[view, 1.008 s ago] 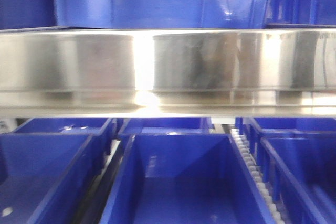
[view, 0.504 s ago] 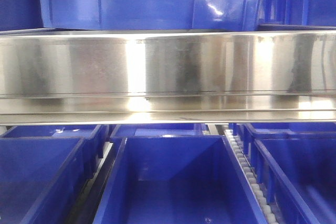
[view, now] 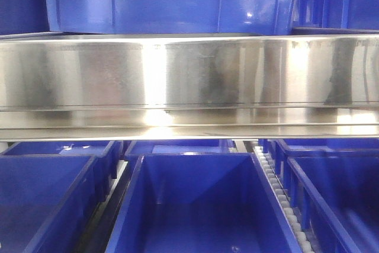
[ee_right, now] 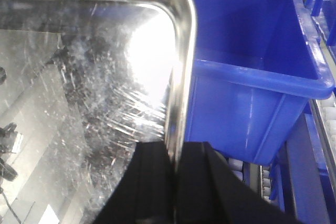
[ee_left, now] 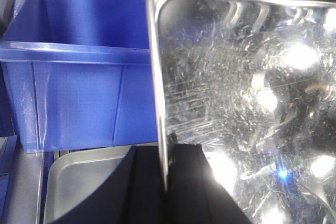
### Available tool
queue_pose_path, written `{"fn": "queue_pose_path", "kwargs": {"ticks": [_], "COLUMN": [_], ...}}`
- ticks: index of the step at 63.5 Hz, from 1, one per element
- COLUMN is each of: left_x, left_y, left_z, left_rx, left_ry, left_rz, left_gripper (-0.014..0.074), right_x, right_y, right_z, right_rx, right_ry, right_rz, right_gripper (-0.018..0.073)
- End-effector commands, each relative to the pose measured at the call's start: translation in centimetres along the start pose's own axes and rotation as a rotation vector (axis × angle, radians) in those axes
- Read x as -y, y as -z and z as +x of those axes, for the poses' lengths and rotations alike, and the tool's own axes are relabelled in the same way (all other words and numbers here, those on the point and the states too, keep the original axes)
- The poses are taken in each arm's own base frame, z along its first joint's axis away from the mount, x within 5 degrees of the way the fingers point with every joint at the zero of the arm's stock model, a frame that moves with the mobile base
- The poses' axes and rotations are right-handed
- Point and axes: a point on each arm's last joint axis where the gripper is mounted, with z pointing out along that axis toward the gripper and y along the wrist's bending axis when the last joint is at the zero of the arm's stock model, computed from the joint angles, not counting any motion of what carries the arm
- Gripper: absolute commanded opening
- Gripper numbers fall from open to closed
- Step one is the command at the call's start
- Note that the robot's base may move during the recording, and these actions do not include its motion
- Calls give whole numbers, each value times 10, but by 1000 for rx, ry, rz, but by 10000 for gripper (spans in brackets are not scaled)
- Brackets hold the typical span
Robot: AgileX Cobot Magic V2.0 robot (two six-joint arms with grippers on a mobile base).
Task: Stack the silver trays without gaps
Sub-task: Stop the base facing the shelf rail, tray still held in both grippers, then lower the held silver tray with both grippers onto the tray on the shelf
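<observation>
Left wrist-mounted view shows the left gripper (ee_left: pixel 165 156) clamped on the out-turned rim of a shiny rectangular stainless-steel tray (ee_left: pixel 241 93). One black finger (ee_left: pixel 144 187) sits on each side of the rim near a rounded corner. The tray's scratched, mirror-like face fills the right of the frame. Beside it stands a deep blue plastic bin (ee_left: pixel 79 93), and below that a duller grey metal tray (ee_left: pixel 86 182) lies flat, partly hidden by the finger. In the right wrist-mounted view the right gripper (ee_right: pixel 176 156) pinches the same tray's opposite rim, with another blue bin (ee_right: pixel 252 77) just beyond. From the exterior front-facing view a broad shiny steel band (view: pixel 189 81) crosses the frame between rows of blue bins (view: pixel 195 205). I cannot tell whether it is the held tray's side.
</observation>
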Motion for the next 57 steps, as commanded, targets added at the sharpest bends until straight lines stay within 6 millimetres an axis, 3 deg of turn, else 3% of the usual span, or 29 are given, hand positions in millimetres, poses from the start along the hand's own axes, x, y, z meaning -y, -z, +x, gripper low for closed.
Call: {"fn": "queue_pose_path", "kwargs": {"ticks": [1,57], "left_x": [11,12], "left_y": [6,6], "left_z": [-10,-11], "left_rx": [85,97], "left_ry": [49,50], "left_rz": [80,83], "left_gripper": [-19,-19], "right_x": [-22,-25], "right_y": [6,8], "right_z": [-17,-20], "right_rx": [179,216], "right_ry": [-19,-38], "right_rz": [-192,-237], "right_gripper": [-69,-69]}}
